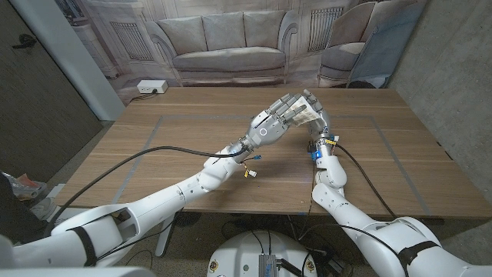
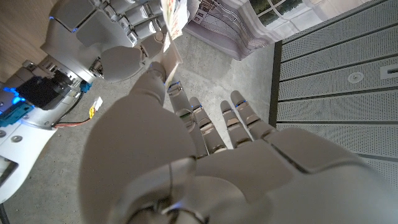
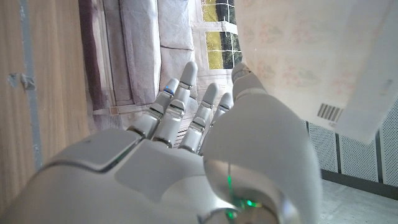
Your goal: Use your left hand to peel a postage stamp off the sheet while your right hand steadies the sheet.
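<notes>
From the head view, you have both robot hands raised together above the middle of the counter (image 1: pixel 154 138). Your left robot hand holds the sheet (image 1: pixel 301 115) up off the wood, and your right robot hand has its fingers near the sheet. Whether a stamp has lifted cannot be told here.

In the left wrist view, your left robot hand (image 2: pixel 205 155) pinches the edge of the sheet (image 2: pixel 172 28) between its thumb and forefinger, while its other fingers (image 2: pixel 214 127) lie straight and slightly apart.

In the right wrist view, your right robot hand (image 3: pixel 205 149) has its thumb by the sheet (image 3: pixel 311 56), not gripping it, barcode corner free.

My reading: the steadying is not yet done and the peel looks barely begun. You still have to catch a stamp's corner and draw it away.
</notes>
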Available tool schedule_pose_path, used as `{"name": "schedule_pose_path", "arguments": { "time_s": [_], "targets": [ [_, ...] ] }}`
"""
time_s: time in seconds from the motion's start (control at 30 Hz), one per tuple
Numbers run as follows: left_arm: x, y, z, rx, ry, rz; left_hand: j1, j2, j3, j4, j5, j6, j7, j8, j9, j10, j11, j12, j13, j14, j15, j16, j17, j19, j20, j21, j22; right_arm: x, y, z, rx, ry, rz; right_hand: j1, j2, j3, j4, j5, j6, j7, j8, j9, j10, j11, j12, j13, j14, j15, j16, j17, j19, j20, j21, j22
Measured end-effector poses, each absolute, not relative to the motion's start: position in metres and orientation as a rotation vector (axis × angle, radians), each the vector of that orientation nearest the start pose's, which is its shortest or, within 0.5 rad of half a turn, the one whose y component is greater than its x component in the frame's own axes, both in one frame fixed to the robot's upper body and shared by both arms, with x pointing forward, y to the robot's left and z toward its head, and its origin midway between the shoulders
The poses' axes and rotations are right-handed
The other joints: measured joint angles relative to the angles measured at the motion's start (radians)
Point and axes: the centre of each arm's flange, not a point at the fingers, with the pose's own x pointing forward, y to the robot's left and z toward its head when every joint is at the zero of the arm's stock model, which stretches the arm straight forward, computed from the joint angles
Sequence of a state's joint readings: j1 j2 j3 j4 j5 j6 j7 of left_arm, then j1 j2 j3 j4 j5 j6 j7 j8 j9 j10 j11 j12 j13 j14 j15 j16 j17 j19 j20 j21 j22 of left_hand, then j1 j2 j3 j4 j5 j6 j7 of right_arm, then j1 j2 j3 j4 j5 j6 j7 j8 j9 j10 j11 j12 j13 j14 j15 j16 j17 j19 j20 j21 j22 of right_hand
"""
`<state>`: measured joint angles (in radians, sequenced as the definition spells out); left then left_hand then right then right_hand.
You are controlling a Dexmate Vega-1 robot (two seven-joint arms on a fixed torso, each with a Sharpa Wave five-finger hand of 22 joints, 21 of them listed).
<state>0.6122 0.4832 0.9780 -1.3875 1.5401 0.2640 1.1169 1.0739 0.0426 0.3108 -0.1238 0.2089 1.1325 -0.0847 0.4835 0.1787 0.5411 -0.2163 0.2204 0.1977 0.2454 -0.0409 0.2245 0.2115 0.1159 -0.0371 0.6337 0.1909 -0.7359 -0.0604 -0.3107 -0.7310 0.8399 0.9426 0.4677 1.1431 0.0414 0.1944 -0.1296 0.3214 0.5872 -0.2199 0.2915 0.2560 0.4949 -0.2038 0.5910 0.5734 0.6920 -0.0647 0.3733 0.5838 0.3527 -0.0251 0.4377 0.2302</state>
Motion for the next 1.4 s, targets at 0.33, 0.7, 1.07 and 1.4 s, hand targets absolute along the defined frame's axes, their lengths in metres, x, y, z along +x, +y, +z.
{"name": "schedule_pose_path", "arguments": {
  "time_s": [0.33, 0.7, 1.07, 1.4],
  "targets": [
    [0.534, 0.053, -0.032, 1.515, -1.877, 0.679, 0.014, -0.003, 0.01, -0.01, 0.0, 0.024, 0.024, -0.006, 0.0, 0.016, -0.001, 0.0, 0.0, 0.007, 0.0, 0.0, 0.0, 0.0, 0.0, 0.008, 0.0, 0.65, -0.207, -0.079, 0.387, -0.946, 0.288, -0.003, 0.019, -0.004, 0.004, 0.004, 0.064, -0.002, 0.031, 0.015, -0.016, 0.009, -0.022, -0.026, -0.01, -0.002, -0.034, -0.01, -0.005, 0.005, 0.01, 0.0],
    [0.535, 0.057, -0.024, 1.409, -1.826, 0.627, 0.017, -0.006, 0.01, -0.01, 0.0, 0.024, 0.024, -0.004, 0.005, 0.016, -0.001, -0.008, 0.0, 0.007, 0.0, -0.008, 0.0, 0.0, 0.0, 0.008, 0.0, 0.653, -0.209, -0.085, 0.368, -0.912, 0.261, 0.008, 0.042, -0.001, 0.007, 0.008, 0.086, -0.002, 0.043, 0.016, -0.027, 0.002, -0.042, -0.047, -0.015, 0.001, -0.049, -0.019, -0.005, 0.005, 0.014, -0.001],
    [0.537, 0.057, -0.021, 1.383, -1.828, 0.588, 0.017, -0.007, 0.01, -0.01, -0.001, 0.024, 0.024, -0.004, 0.01, 0.016, -0.001, -0.008, 0.0, 0.007, 0.0, -0.008, 0.0, 0.0, 0.0, 0.008, 0.0, 0.653, -0.213, -0.085, 0.385, -0.919, 0.238, -0.048, 0.034, -0.058, 0.033, 0.0, 0.318, 0.004, 0.139, 0.029, 0.084, -0.001, -0.022, -0.069, 0.005, -0.001, -0.01, 0.025, -0.005, -0.013, 0.033, -0.001],
    [0.539, 0.056, -0.02, 1.379, -1.833, 0.565, 0.017, -0.007, 0.014, -0.006, -0.008, 0.024, 0.024, -0.004, 0.01, 0.016, -0.001, -0.008, 0.0, 0.007, 0.0, -0.008, 0.0, 0.0, 0.0, 0.008, 0.0, 0.653, -0.212, -0.085, 0.386, -0.917, 0.239, -0.073, 0.059, -0.072, 0.047, 0.0, 0.224, 0.0, 0.062, -0.014, 0.089, 0.003, -0.031, -0.07, 0.023, -0.008, -0.003, 0.03, -0.005, -0.013, 0.05, 0.0]
  ]
}}
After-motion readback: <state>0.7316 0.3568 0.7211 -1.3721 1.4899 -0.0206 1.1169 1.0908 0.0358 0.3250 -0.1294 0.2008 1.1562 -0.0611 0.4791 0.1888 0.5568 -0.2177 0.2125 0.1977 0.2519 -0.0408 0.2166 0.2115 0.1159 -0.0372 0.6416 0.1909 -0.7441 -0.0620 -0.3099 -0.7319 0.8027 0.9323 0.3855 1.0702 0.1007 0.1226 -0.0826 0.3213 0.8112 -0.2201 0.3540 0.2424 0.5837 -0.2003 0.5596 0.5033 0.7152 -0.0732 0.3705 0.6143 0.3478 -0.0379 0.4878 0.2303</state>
